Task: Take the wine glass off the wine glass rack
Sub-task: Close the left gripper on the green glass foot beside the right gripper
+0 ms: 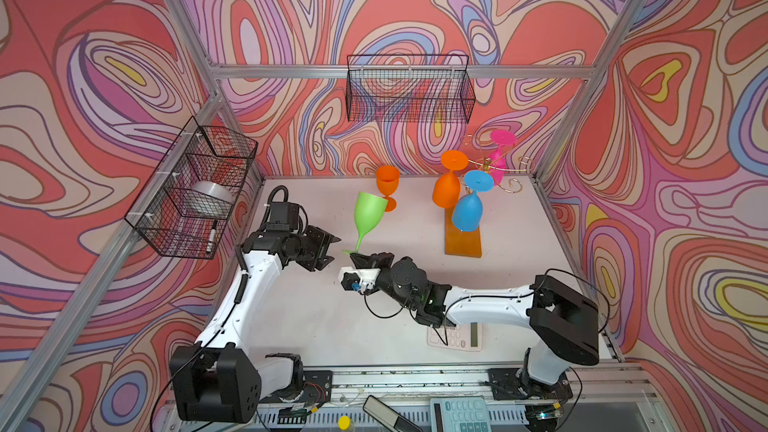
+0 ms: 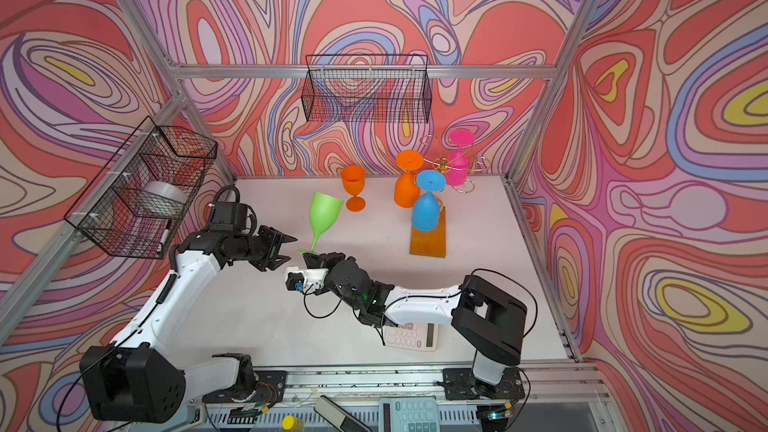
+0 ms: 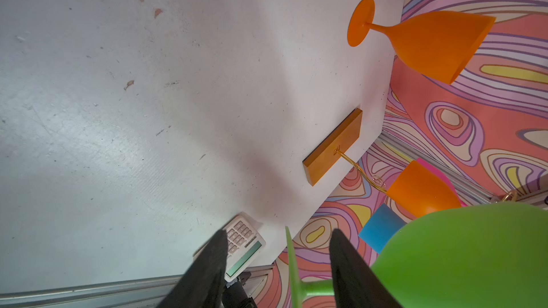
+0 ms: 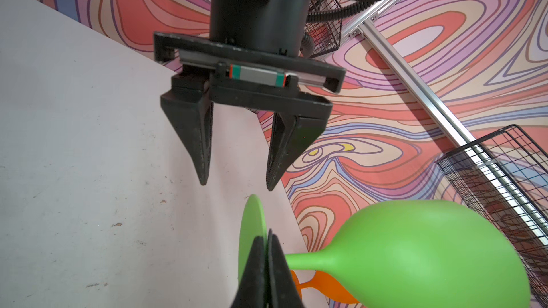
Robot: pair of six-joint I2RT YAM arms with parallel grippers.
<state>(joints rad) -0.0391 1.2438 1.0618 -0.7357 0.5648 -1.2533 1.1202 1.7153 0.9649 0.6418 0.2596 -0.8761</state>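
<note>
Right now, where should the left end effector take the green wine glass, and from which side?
Grip the stem of the green wine glass, between foot and bowl. The right end effector pinches the foot's rim; the bowl looks too wide. Bring the left end effector in from the left, jaws straddling it.

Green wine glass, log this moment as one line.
green wine glass: off wine glass rack, tilted | right gripper: shut on its foot | left gripper: open, near foot, no contact

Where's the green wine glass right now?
In both top views, the green wine glass tilts slightly left of centre, its foot pinched in the right claw, just in front of the upright orange glass.
</note>
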